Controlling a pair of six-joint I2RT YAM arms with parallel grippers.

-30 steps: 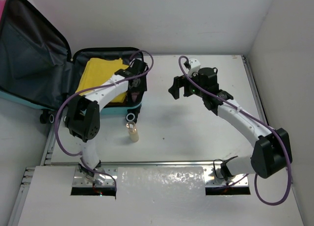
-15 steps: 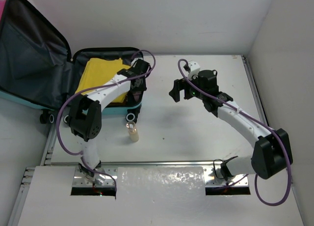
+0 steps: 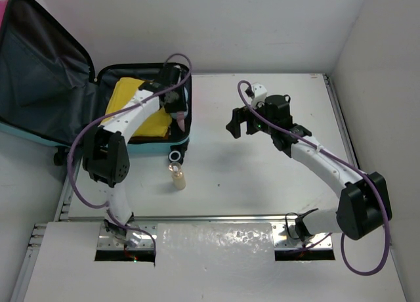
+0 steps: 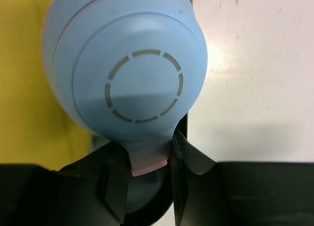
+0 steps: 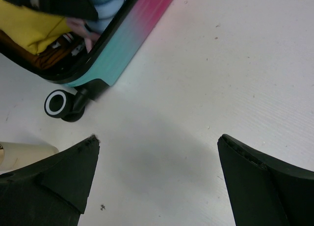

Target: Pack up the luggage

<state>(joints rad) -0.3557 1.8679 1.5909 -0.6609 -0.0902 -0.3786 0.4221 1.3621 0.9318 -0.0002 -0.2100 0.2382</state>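
The luggage [image 3: 146,69] lies open at the far left, its dark lid [image 3: 39,72] raised and a yellow cloth [image 3: 138,105] inside. My left gripper [image 3: 174,109] hovers over the luggage's right end, shut on a light-blue rounded object [image 4: 130,69] by its narrow neck, where a pink part [image 4: 148,164] shows between the fingers. In the left wrist view the left gripper [image 4: 149,162] has the yellow cloth [image 4: 24,88] below it. My right gripper [image 3: 237,125] stands open over bare table right of the luggage. The right wrist view shows the right gripper [image 5: 157,152] with nothing in it, near the luggage's teal-pink shell [image 5: 132,34].
A small cream bottle [image 3: 176,176] stands on the table just in front of the luggage's wheel [image 3: 174,157]; its end shows in the right wrist view as a cream bottle [image 5: 24,151]. White walls close the table at the back and right.
My left gripper has narrowed onto the blue object and moved back and left, staying over the luggage's right end. The right arm has barely shifted.
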